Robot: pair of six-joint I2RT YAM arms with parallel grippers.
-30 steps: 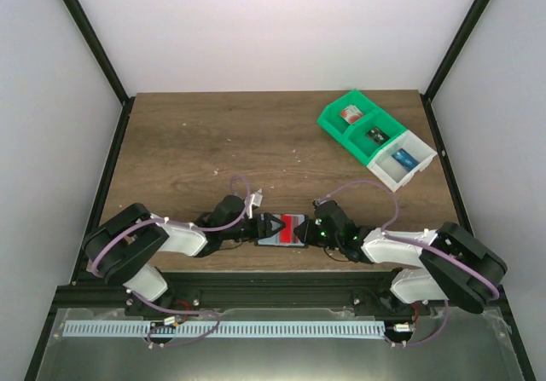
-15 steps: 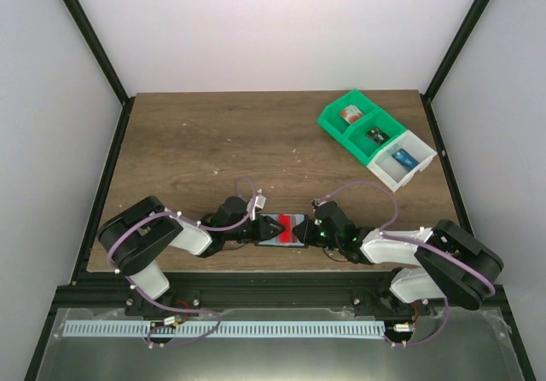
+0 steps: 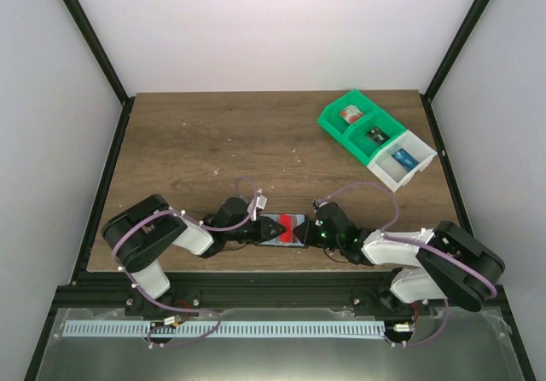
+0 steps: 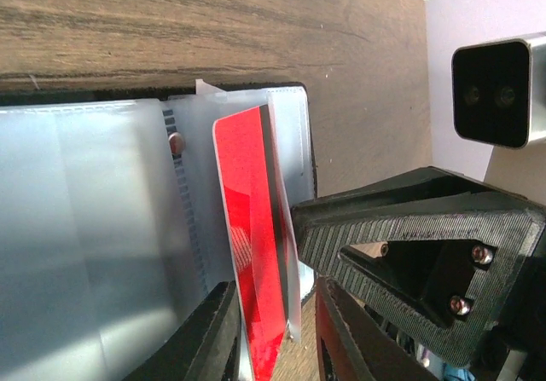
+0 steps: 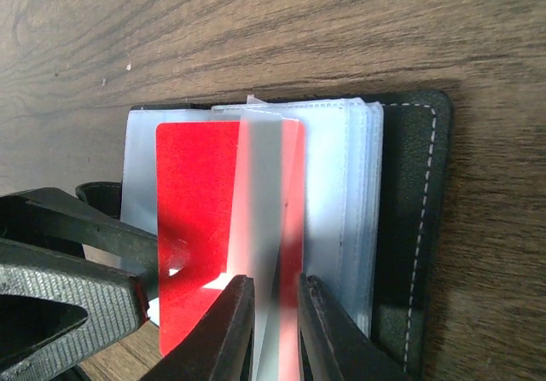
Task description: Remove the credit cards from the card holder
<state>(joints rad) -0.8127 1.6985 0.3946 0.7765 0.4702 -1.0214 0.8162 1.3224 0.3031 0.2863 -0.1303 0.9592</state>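
The card holder point(image 3: 266, 240) lies open near the table's front edge, between both grippers. It has clear sleeves point(image 5: 341, 185) inside a dark stitched cover point(image 5: 414, 228). A red credit card point(image 4: 247, 202) sticks part way out of a sleeve, tilted up. My left gripper point(image 4: 275, 321) has its jaws closed in on the card's free end point(image 5: 196, 193). My right gripper point(image 5: 275, 313) is shut on a clear sleeve flap point(image 5: 264, 193) over the card. Other cards are hidden.
A green bin point(image 3: 358, 125) and a white bin point(image 3: 401, 161) with small items stand at the back right. The table's front edge runs just below the holder. The right arm's camera housing point(image 4: 499, 91) sits close opposite my left gripper.
The left jaws have narrowed from wide open onto the red card, and the left arm has edged right. The right gripper has kept its hold and place.
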